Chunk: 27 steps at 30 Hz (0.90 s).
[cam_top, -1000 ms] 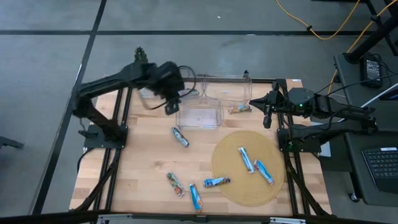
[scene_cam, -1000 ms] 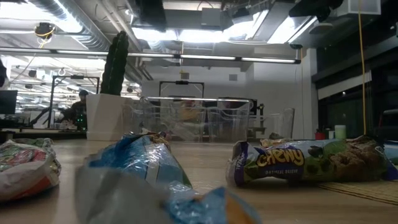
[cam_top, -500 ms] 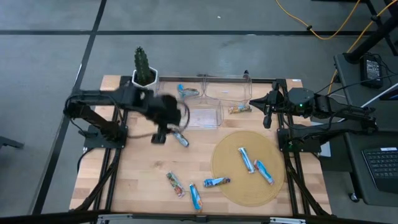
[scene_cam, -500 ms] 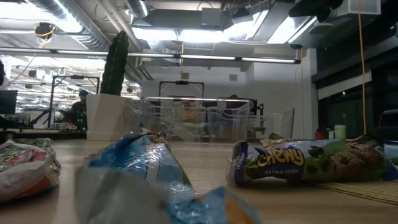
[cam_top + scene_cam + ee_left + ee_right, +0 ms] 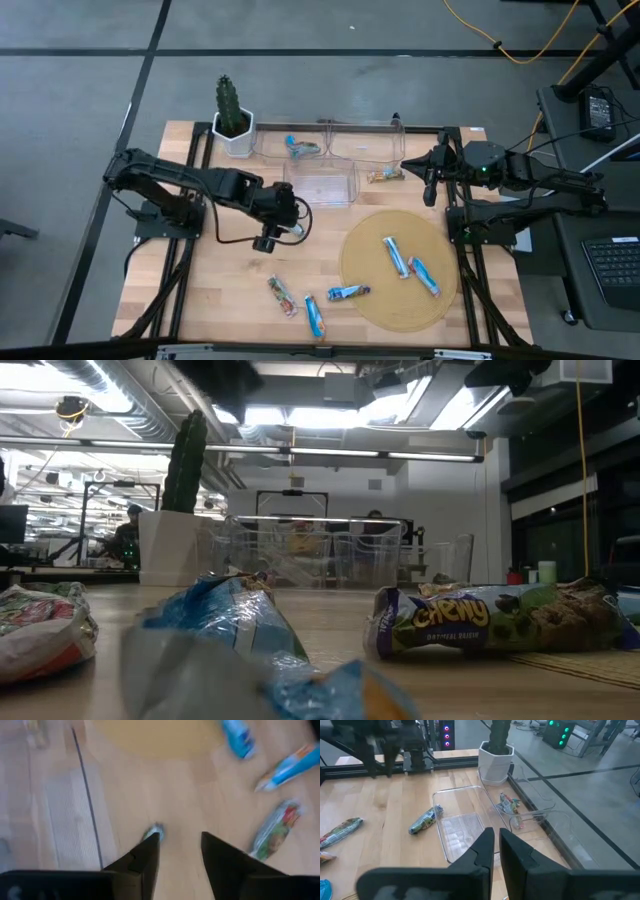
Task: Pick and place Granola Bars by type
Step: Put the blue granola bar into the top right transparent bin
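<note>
In the high view my left gripper [image 5: 270, 240] hangs open over the table's middle, beside a greenish-silver bar [image 5: 293, 228]. In the left wrist view that bar's end [image 5: 155, 830] shows next to one fingertip of the gripper [image 5: 180, 842]. A blue bar [image 5: 298, 147] lies in the far-left bin, and another bar [image 5: 385, 176] lies by the right bin. Two blue bars [image 5: 396, 257] [image 5: 423, 276] lie on the round mat, and a third [image 5: 348, 293] lies at its edge. A red multicolour bar [image 5: 282, 296] and a blue one [image 5: 315, 316] lie near the front edge. My right gripper [image 5: 430, 182] waits shut at the right edge.
Clear plastic bins [image 5: 322, 185] stand in the far middle of the table, with a potted cactus [image 5: 232, 115] at the far-left corner. The round tan mat [image 5: 375, 300] covers the near right. Bare wood lies between the left arm and the near bars.
My left arm has swung from above the far bins toward the near edge and down, and now hangs beside the greenish-silver bar. The blue bar in the far-left bin, covered by the arm before, now shows. No bar has moved.
</note>
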Motion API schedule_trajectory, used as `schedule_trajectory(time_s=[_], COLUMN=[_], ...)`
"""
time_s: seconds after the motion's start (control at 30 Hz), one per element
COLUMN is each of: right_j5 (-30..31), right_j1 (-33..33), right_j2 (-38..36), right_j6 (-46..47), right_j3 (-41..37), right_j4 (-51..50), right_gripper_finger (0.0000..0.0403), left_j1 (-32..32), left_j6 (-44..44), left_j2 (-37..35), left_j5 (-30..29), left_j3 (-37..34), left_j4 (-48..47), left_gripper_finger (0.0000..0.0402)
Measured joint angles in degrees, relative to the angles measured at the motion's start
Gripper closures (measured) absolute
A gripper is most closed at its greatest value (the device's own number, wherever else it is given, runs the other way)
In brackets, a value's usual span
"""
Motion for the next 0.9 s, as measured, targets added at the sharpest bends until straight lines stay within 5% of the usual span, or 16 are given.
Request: schedule_trajectory(time_s=[0.43,0.9], right_j5=[-0.02,-0.04], right_j1=[-0.02,0.0], right_j2=[0.0,0.0], right_j6=[-0.17,0.02], right_j3=[0.02,0.02], right_j4=[-0.04,-0.09], right_gripper_finger=[0.037,0.037], left_j1=[0.65,1.65], left_j6=[-0.51,7.67], left_j2=[6.93,21.45], left_j5=[-0.13,-3.52], left_j3=[-7.31,-7.56], left_j4=[7.89,9.51], left_gripper_finger=[0.0217,0.0178])
